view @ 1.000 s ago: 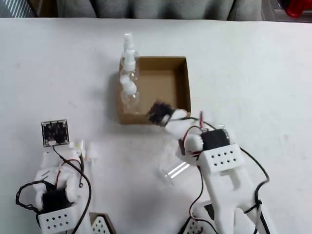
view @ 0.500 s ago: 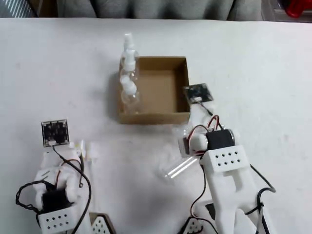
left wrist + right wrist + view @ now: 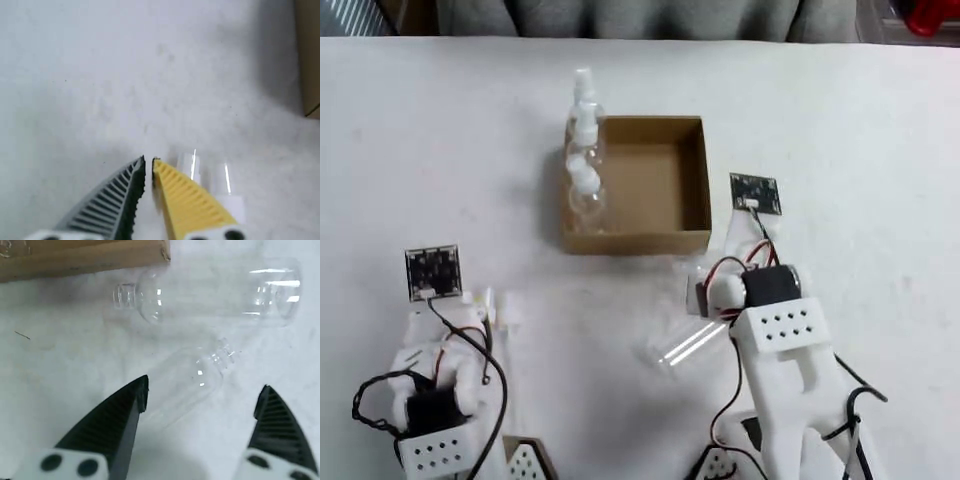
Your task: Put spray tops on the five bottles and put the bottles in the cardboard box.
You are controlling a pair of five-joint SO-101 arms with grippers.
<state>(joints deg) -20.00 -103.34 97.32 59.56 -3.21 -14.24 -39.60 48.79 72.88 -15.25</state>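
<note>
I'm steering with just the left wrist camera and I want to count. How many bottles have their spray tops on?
Observer: It looks like three capped bottles, standing in a row along one wall of the cardboard box.
Operator: Where are the others?
Observer: Two lie on the table by the box without tops: the nearer bottle and the farther bottle.
Operator: Is the other arm holding one?
Observer: No. The right tool is open, with a finger on either side of the nearer bottle.
</note>
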